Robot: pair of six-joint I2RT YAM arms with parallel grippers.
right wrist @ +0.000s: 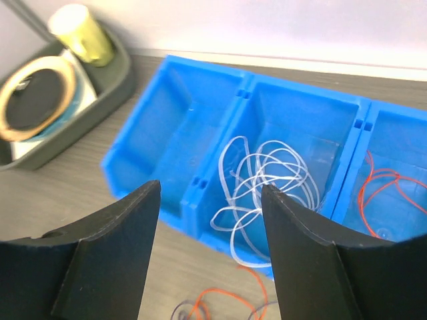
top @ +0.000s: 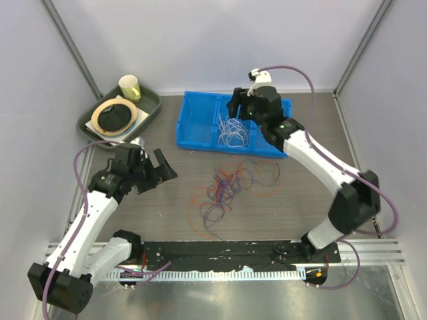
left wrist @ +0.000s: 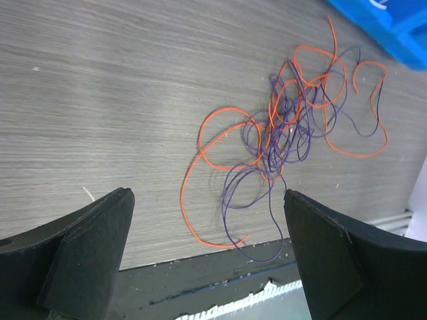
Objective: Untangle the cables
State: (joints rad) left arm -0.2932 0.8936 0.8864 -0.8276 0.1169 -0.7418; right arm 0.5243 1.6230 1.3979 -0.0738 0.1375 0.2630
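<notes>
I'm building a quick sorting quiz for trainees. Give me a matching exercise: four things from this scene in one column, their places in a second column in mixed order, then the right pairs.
Things:
1. white cables
2. purple cables
3. yellow cup
4. right gripper

Places:
A. in the dark tray
B. above the blue bin, jaws apart, holding nothing
C. in the bin's middle compartment
D. tangled with orange cables on the table

Pairs: 1-C, 2-D, 3-A, 4-B
</notes>
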